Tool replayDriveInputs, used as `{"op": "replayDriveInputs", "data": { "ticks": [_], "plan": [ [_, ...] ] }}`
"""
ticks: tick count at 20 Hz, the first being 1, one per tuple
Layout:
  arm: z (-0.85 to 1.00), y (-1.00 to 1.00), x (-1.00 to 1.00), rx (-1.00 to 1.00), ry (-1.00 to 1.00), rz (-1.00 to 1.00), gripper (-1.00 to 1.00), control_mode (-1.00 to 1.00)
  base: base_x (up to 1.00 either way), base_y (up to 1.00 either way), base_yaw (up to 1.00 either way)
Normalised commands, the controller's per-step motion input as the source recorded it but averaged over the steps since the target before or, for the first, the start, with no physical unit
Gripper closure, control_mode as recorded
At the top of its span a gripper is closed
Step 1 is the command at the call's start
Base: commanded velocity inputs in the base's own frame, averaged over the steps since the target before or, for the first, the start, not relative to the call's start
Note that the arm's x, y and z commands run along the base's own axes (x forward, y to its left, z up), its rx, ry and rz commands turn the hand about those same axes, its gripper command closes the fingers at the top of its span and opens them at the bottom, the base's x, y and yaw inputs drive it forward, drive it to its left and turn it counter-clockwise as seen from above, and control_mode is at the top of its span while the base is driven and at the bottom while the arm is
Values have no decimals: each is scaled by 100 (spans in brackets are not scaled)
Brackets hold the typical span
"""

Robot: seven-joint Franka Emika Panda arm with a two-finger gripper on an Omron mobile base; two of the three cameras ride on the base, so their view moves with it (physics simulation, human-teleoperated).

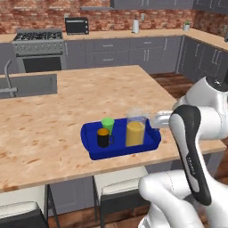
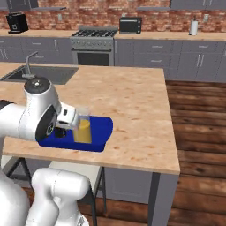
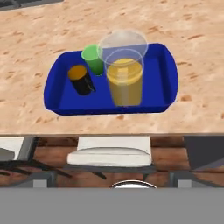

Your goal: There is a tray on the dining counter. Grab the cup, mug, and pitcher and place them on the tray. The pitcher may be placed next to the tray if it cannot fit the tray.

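**Mia:** Where is the shallow deep-blue tray with the raised rim [image 1: 150, 143]?

**Ben:** It lies on the big island counter with the light wood top [image 1: 53, 120]. It is near the edge on the robot's side. A pale cushioned stool [image 1: 118, 185] stands under that edge, just below the tray.

**Mia:** What is in the tray?

**Ben:** Three things, and all of them stand up straight. There is the small bright green cup with no handle [image 1: 107, 124]. There is the small black mug with the orange inside [image 1: 103, 137]. And there is the tall clear glass pitcher with orange-yellow juice in it [image 1: 135, 130].

**Mia:** Where do they stand?

**Ben:** In the left base view the pitcher is in the right half of the tray. The cup and the mug are in the left half. The mug is a bit closer to the robot than the cup. They are very near each other, but I cannot tell if they touch. The pitcher is much taller than both.

**Mia:** What about the robot's white gripper [image 1: 158, 119]?

**Ben:** It hangs on the robot's side of the tray, in front of its middle and up near the pitcher's top. Its jaws are wide apart and hold nothing. In the hand view the pitcher stands in the tray, away from the hand.

**Mia:** What else is there?

**Ben:** A grey sink [image 1: 26, 84] is set in the far left of the counter. A silver stove [image 1: 39, 49] stands by the brick wall.
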Motion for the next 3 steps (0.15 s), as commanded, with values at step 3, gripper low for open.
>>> {"op": "replayDriveInputs", "data": {
  "ticks": [3],
  "plan": [
    [0,-11,-100,0,0,0,-100,-100,0,0,0]
  ]
}}
